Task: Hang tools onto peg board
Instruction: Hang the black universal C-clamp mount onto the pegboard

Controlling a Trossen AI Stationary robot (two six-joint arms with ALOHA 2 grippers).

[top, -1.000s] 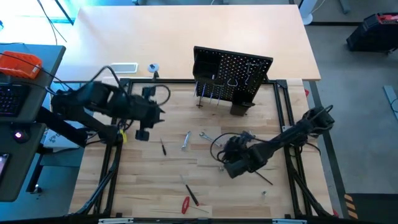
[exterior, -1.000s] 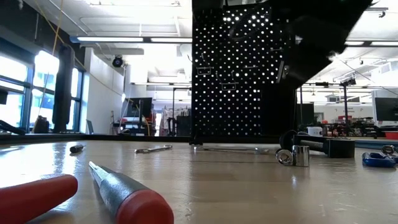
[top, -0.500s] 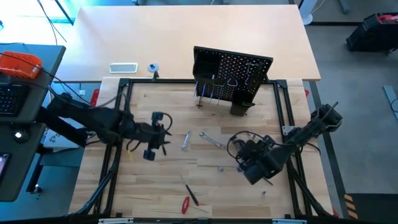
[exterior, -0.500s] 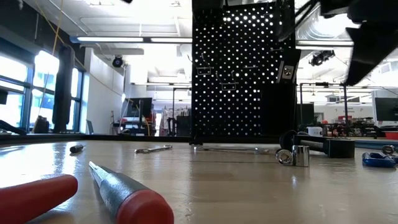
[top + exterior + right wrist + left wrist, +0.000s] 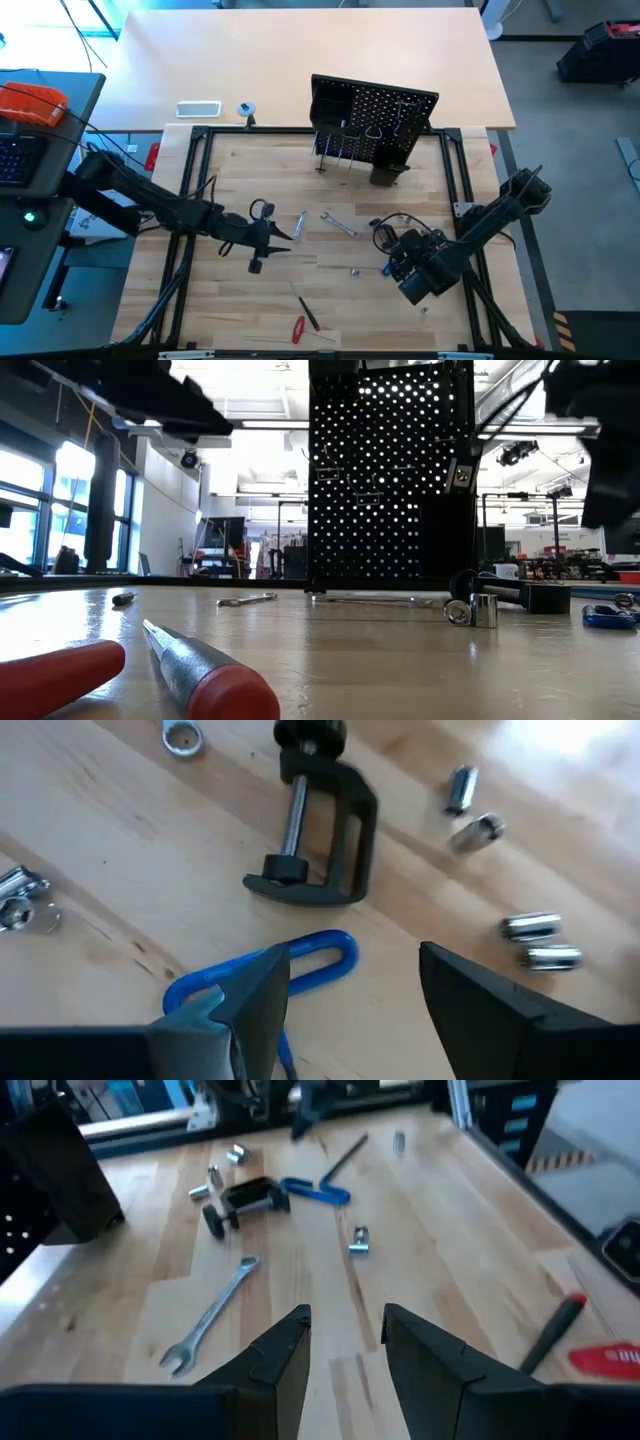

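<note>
While both fingers gape empty, bare wood surrounds silver wrench (image 5: 210, 1314).

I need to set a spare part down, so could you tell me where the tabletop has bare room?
Free: the near-left corner, between the left gripper and the red-handled screwdriver, and the far-right strip beside the peg board. Crowded: the middle, from the silver wrench to the right gripper over the black clamp and small metal bits.
</note>
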